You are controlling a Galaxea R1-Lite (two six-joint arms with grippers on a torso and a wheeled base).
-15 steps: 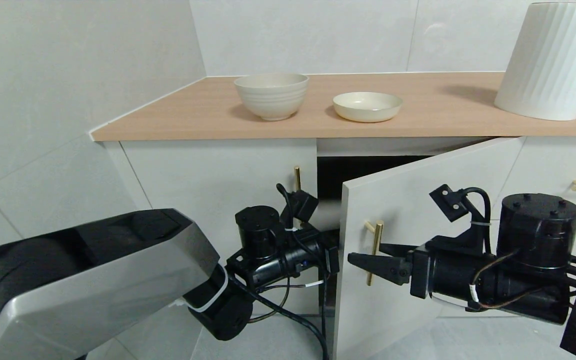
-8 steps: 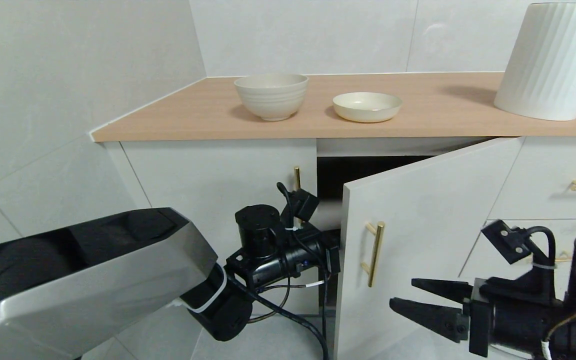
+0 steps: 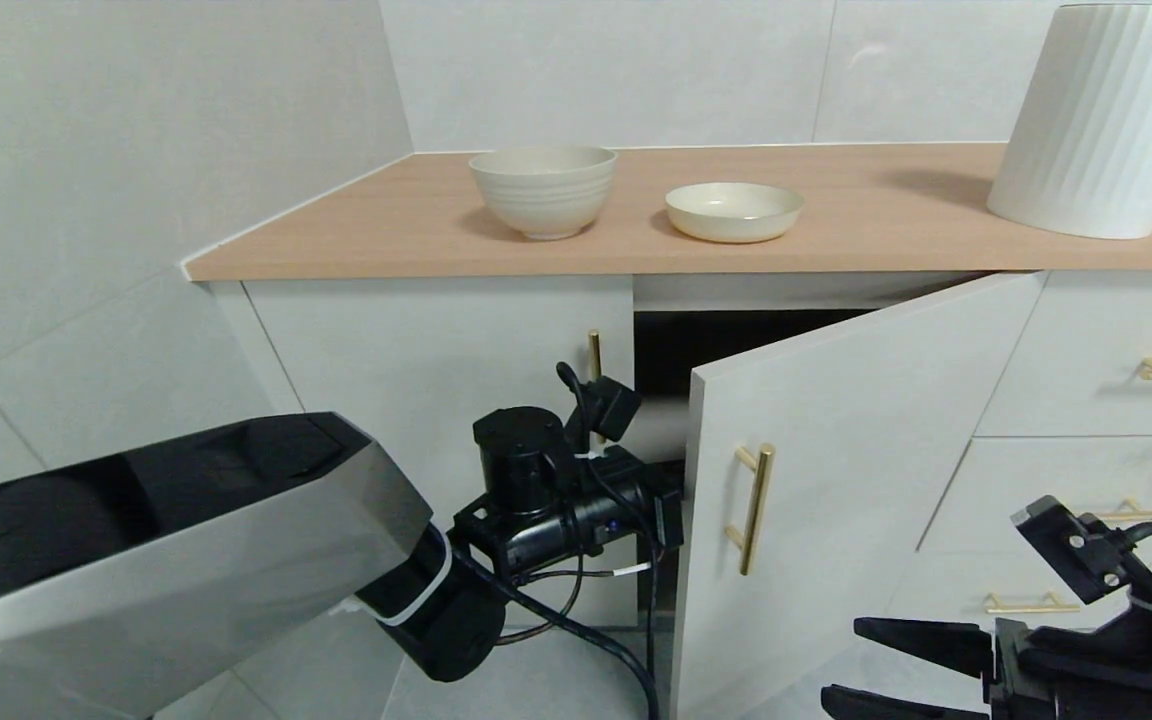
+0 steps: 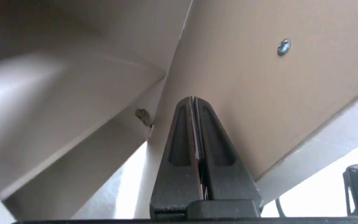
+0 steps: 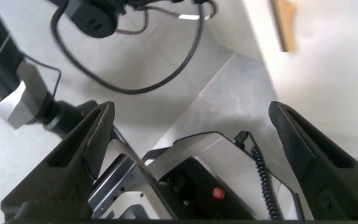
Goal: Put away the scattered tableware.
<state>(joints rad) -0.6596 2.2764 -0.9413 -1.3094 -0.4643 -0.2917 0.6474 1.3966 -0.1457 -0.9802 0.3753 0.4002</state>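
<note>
My left end effector [image 4: 193, 102], closed, sat behind the cabinet door [image 3: 836, 420], apparently bracing it ajar. My right end effector [image 3: 841, 660] hung open, free for the bowl [image 3: 543, 190] on the counter [image 3: 386, 230].

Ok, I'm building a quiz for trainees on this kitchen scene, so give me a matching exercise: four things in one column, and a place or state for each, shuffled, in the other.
Things:
1. ribbed bowl
2. shallow dish
3. cabinet door
4. right gripper

Places or states:
A. swung partly open
B. on the countertop, nearer the side wall
C. held low, fingers apart
D. on the countertop, above the cabinet opening

Pairs: 1-B, 2-D, 3-A, 4-C
</note>
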